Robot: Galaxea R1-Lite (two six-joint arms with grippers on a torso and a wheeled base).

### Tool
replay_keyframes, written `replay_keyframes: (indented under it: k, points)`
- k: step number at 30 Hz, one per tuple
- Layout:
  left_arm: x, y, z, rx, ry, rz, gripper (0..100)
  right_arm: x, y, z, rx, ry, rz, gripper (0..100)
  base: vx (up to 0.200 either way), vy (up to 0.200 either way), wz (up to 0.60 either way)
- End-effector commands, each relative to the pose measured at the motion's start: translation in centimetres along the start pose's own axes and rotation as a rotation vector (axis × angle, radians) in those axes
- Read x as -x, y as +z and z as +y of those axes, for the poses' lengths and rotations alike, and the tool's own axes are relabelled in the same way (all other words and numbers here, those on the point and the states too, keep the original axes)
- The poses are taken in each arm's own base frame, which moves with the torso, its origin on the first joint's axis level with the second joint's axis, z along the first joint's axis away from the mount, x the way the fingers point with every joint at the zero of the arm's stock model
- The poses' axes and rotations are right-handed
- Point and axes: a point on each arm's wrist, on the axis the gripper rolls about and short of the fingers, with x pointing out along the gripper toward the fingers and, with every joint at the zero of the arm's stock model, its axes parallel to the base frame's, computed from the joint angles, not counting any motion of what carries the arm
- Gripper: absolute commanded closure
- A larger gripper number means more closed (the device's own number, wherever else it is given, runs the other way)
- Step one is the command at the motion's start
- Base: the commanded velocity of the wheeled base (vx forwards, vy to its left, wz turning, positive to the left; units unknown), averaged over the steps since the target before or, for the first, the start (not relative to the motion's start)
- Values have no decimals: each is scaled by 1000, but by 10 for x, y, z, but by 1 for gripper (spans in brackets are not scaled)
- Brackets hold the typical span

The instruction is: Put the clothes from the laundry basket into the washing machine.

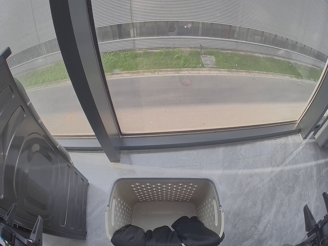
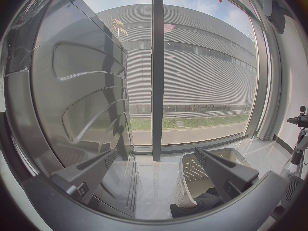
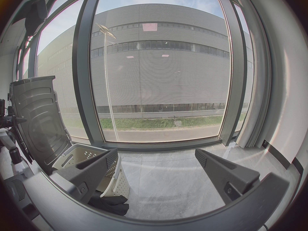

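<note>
The black clothes (image 1: 167, 234) drape over the 6 o'clock rim of the laundry basket (image 1: 164, 192) and hide it. The head view's lower edge cuts them off, so how many pieces there are cannot be told. At the basket's 9 o'clock a dark ribbed panel (image 1: 37, 175) runs off the edge; whether it is a lid or a side wall is unclear. The left hand (image 1: 25, 219) at 8 o'clock and the right hand (image 1: 315, 202) at 4 o'clock are cropped to their fingers.
</note>
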Motion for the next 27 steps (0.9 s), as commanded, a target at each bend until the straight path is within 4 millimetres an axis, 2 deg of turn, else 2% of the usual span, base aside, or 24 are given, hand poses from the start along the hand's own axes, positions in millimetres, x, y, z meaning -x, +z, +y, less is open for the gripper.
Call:
replay_keyframes:
  k: [1,5,27]
  points:
    - [0,-5,0,0,0,-1,0,0,-5,0,0,0,1,0,0,0,0]
    - [0,-5,0,0,0,-1,0,0,-5,0,0,0,1,0,0,0,0]
    - [0,-5,0,0,0,-1,0,0,-5,0,0,0,1,0,-200,0,0]
